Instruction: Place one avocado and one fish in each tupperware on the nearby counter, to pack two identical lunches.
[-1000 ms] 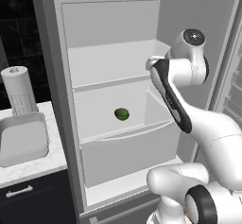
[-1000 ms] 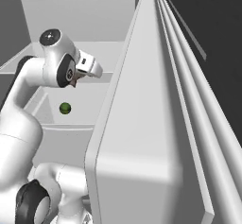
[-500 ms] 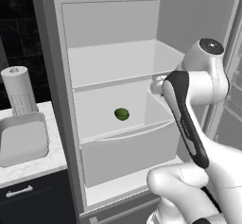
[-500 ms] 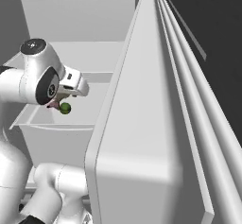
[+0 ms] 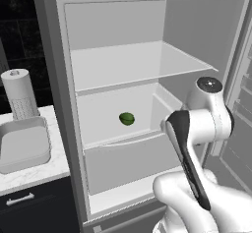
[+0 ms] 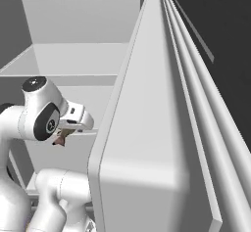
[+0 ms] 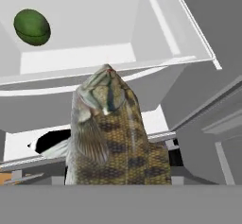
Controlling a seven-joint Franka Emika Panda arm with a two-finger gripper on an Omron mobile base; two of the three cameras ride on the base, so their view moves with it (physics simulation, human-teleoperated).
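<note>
Since the earlier frames the arm has swung down and back from the upper shelf level of the open fridge, and its hand now hangs in front of the lower drawer. The gripper holds the olive-brown fish, its jaws closed about the body; in the hand view the fish points head-up, away from the camera, and hides the finger tips. In the right base view only a small brownish tip of the fish shows below the hand. The round green avocado lies on the middle shelf of the fridge, toward its rear. On the counter to the left, near its front edge, sits a grey tupperware tray, with a white canister just behind it.
</note>
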